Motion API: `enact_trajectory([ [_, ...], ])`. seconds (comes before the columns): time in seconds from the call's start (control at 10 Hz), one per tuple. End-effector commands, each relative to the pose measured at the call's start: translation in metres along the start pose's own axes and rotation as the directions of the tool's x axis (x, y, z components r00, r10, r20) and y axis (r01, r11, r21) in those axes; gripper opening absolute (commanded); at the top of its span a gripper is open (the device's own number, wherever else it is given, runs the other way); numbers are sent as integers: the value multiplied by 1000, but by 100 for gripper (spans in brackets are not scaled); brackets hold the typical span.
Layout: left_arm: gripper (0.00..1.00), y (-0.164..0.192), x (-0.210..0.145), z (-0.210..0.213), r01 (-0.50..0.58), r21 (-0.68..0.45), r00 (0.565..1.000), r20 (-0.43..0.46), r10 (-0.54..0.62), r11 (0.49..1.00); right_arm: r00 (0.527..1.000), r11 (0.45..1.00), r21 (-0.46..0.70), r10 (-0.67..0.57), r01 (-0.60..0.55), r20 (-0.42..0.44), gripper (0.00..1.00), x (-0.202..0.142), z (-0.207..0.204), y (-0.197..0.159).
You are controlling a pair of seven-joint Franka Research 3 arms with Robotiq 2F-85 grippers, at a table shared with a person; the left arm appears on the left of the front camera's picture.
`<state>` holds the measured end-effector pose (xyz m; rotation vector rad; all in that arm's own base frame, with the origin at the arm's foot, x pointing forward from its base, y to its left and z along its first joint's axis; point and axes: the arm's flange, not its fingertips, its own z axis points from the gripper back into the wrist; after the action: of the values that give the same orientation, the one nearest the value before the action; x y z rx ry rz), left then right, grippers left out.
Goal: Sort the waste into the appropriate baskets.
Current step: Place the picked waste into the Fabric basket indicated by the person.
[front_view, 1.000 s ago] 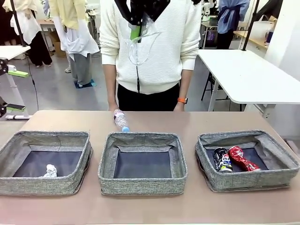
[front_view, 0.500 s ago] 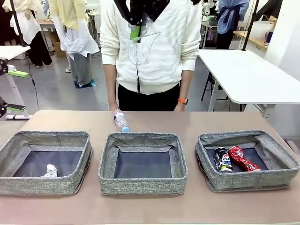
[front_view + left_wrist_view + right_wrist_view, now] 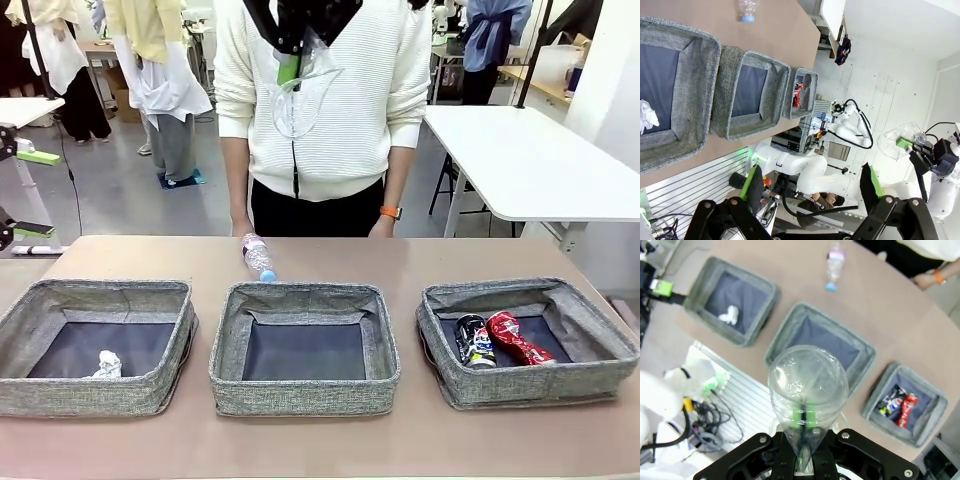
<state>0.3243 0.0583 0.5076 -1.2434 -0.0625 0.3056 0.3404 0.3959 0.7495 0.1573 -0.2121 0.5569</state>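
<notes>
High above the table, my right gripper (image 3: 801, 440) is shut on the flattened edge of a clear plastic cup (image 3: 807, 385). Far below it stand three grey baskets. The left basket (image 3: 90, 396) holds a crumpled paper ball (image 3: 107, 364). Nothing lies in the middle basket (image 3: 300, 396). In the right basket (image 3: 530, 386) lie a dark printed can (image 3: 474, 341) and a crushed red can (image 3: 516, 338). A clear bottle (image 3: 258, 256) with a blue cap lies on the table behind the middle basket. My left gripper (image 3: 810, 185) is open and holds nothing, off the table's side.
A person in a white top stands at the far edge, hands (image 3: 380, 228) resting near the table. A white table (image 3: 530, 160) stands at the back right. Bare tabletop (image 3: 480, 255) runs behind the baskets.
</notes>
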Motion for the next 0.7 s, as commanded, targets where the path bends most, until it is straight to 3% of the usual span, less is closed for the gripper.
enact_trajectory([
  [0.0, 100, -2, -2, 0, -3, -11, 1000, 5, 3, 1000, 1000, 1000, 5, 0, 0, 0, 2, -4, 0, -1],
  [0.6, 100, -2, -2, 0, -3, -11, 1000, 5, 3, 1000, 1000, 1000, 5, 0, 0, 0, 2, -4, 0, -1],
])
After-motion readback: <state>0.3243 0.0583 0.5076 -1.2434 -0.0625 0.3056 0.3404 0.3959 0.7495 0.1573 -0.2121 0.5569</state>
